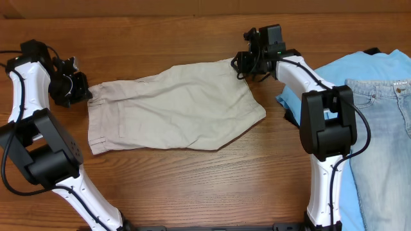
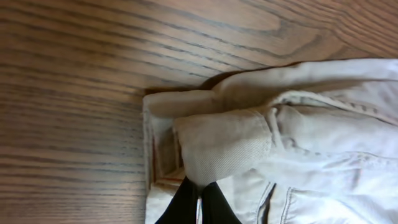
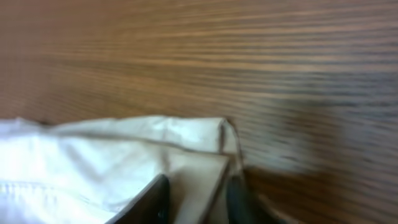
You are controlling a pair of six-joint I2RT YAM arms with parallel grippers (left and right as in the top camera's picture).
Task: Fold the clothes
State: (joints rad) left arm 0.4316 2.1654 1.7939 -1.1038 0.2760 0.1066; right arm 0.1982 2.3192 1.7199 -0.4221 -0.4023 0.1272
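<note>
shorts (image 1: 173, 106) lie flat on the wooden table (image 1: 192, 186), waistband toward the left arm, legs toward the right | left gripper (image 2: 199, 199): jaws together, pinching bunched waistband cloth | right gripper (image 3: 196, 196): fingers astride a leg-hem corner, cloth between; firm grip, can't tell

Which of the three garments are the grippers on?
The pale beige khaki shorts: left gripper and right gripper at its ends. Light blue T-shirt and pale denim jeans lie aside.
</note>
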